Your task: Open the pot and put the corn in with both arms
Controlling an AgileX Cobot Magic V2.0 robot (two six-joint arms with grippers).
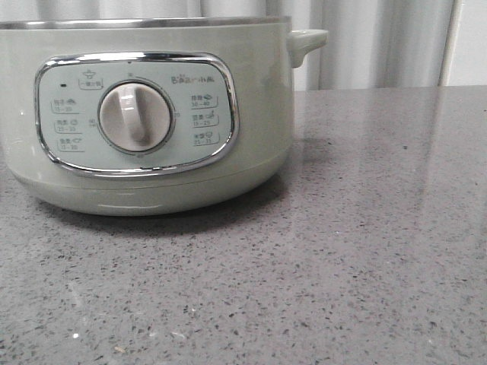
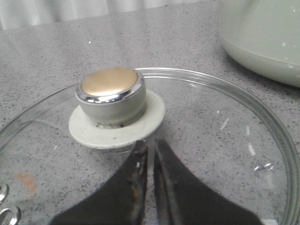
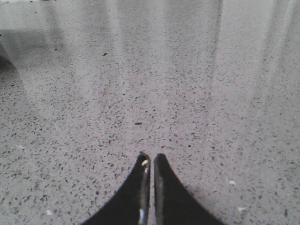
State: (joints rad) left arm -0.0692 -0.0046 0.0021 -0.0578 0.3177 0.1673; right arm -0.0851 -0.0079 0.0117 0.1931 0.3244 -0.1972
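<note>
Grey countertop [image 1: 365,251]; pot [image 1: 152,114] lidless, beyond left jaws; both jaws closed, empty

A grey speckled stone bench [image 1: 365,251] fills the foreground — polished enough to carry soft pale streaks of reflected light. Behind it hangs a pale pleated curtain [image 1: 380,42], its folds running straight down. At the far right edge stands a plain white strip [image 1: 468,42] — possibly a wall or frame.

Glossy pot [image 1: 251,91] – chrome trim; clear glass lid [image 2: 225,131].
</note>
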